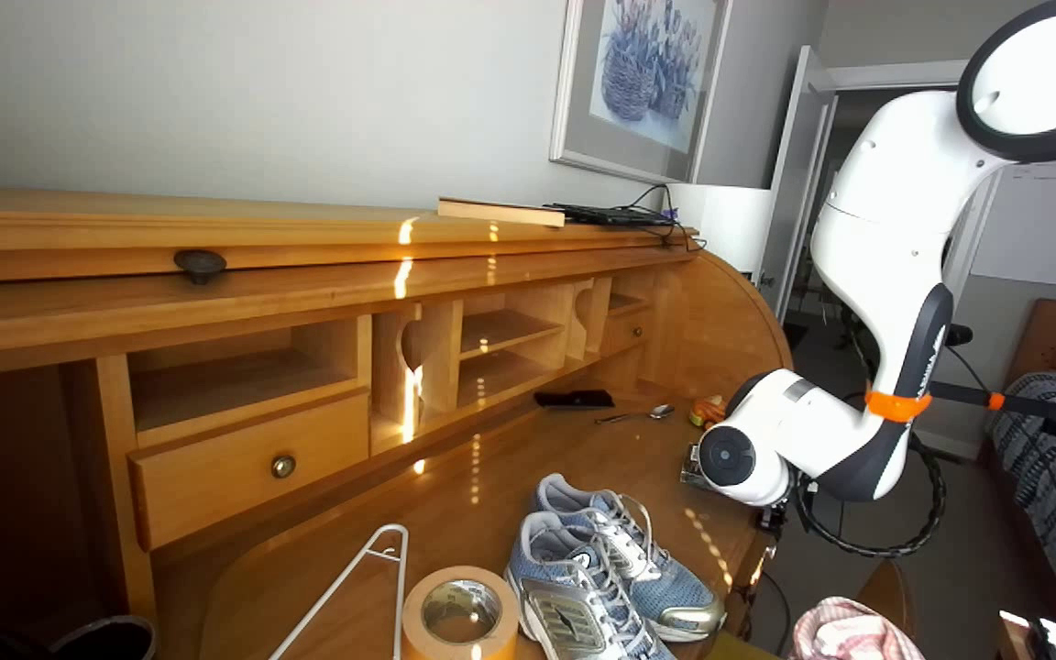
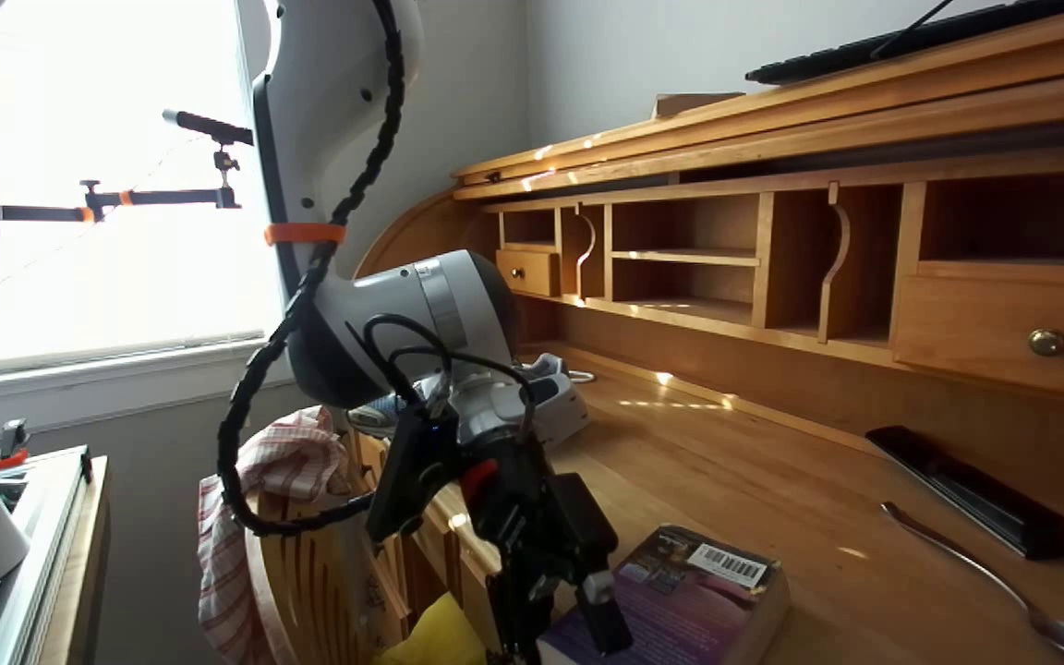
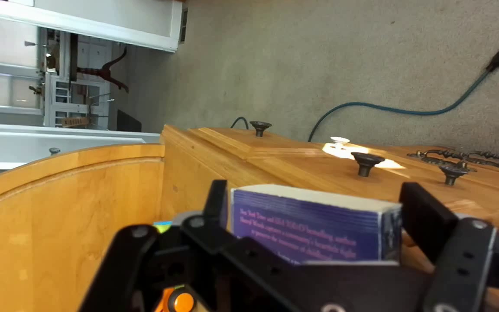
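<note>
"Nearest in the wrist view is the black gripper [image 3: 314,190]. Is it holding anything?"

"Its jaws are spread, with the purple book [image 3: 297,225] showing between them. I can't tell whether they touch it."

"And where's the book?"

"Lying on the wooden desk [image 2: 754,462], near the gripper in an exterior view. A spoon [image 2: 1063,632] and a long black object [image 2: 971,489] lie farther back."
</note>
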